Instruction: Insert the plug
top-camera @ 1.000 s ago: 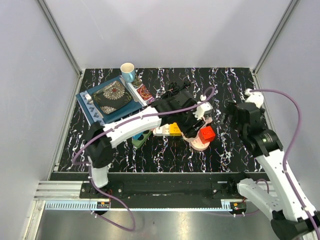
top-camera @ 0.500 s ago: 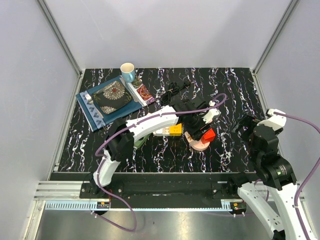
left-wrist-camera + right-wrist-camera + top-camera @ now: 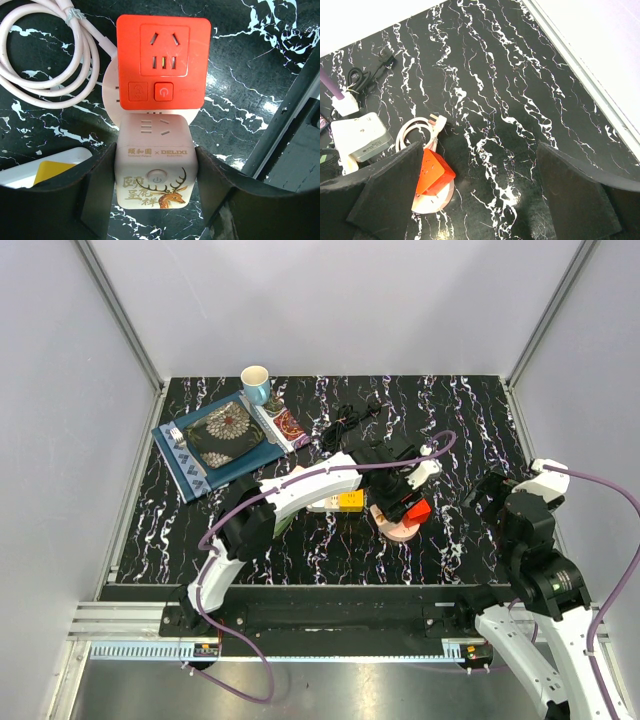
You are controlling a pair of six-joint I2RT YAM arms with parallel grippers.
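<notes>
The black, white-veined table (image 3: 460, 400) carried two glossy, square-faced plastic socket cubes. The left claw (image 3: 152, 192) clamped the pink cube (image 3: 152, 165) by its flat sides. The orange cube (image 3: 162, 60) sat just beside it at twelve o'clock. One smooth pink cable (image 3: 30, 80) lay coiled at ten o'clock, its single pale plug (image 3: 438, 119) loose on the table. The right claw (image 3: 480, 200) stood wide open, holding nothing.

The black marbled table (image 3: 460, 410) carries a cup (image 3: 255, 380), a blue tray (image 3: 240, 462) and a black cable (image 3: 350, 418) at the back. A power strip (image 3: 325, 503), pink socket cube (image 3: 152, 175) and coiled cord (image 3: 45, 60) sit mid-table.
</notes>
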